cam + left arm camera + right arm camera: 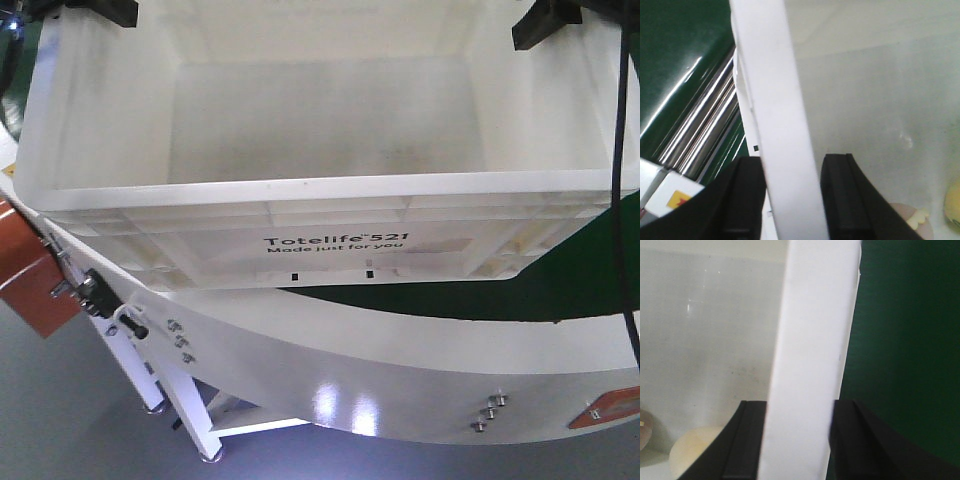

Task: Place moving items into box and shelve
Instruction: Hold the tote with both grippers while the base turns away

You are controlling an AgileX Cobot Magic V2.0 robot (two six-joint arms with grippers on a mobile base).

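The white box (330, 190) printed "Totelife 521" fills the front view, and the part of its floor that shows there is bare. My left gripper (95, 10) sits at its far left rim and my right gripper (545, 22) at its far right rim. In the left wrist view the gripper (792, 162) is shut on the box rim (775, 100). A pinkish-brown lump (900, 215) and a yellow lump (954, 202) lie inside below it. In the right wrist view the gripper (797, 407) is shut on the box rim (815, 330), with the pale yellow lump (695, 450) and pinkish-brown lump (644, 432) inside.
The box is held up over a dark green belt (560, 285) with a curved white frame (400, 360) in front. An orange-brown panel (30, 280) sticks out at the left. A black cable (620, 200) hangs down the right. Metal rollers (705, 125) run beside the box's left wall.
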